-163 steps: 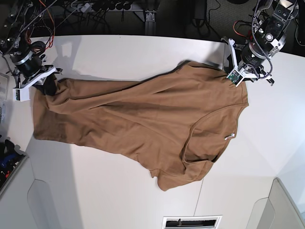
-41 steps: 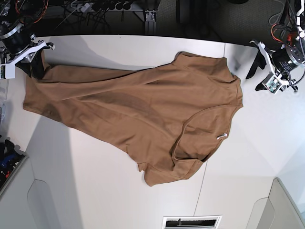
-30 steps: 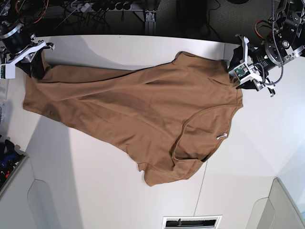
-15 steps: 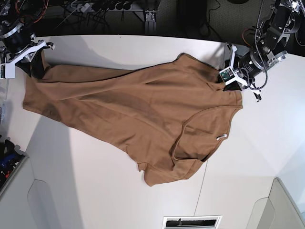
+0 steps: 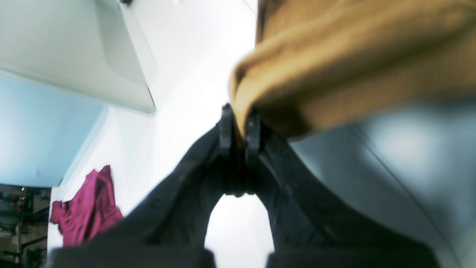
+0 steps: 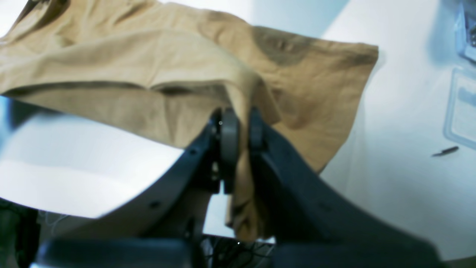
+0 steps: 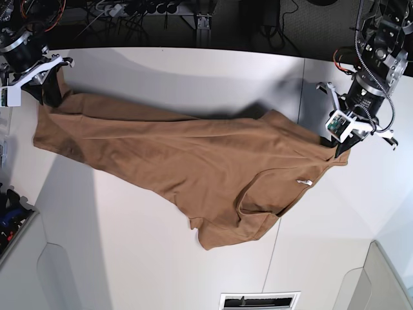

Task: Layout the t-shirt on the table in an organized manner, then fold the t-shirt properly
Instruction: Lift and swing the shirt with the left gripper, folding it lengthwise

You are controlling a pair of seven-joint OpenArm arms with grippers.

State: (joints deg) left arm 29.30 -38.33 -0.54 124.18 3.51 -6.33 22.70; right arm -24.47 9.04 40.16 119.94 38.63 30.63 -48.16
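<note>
Tan t-shirt [image 7: 193,168] pinched betw both closed grippers, left [image 5: 238,128] (blurry), right [image 6: 240,126].

You have bare surface [image 7: 142,265] across the lower frame and along the top edge above the t-shirt [image 7: 193,155], which bars the middle from left to right. At the upper corners the left end effector [image 7: 337,147] and right end effector [image 7: 48,90] block passage. A cable tangle [image 7: 135,8] lines the far edge.

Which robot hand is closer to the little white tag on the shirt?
The left gripper. It pinches the t-shirt edge just beside the white tag; the right gripper grips the far opposite end.
</note>
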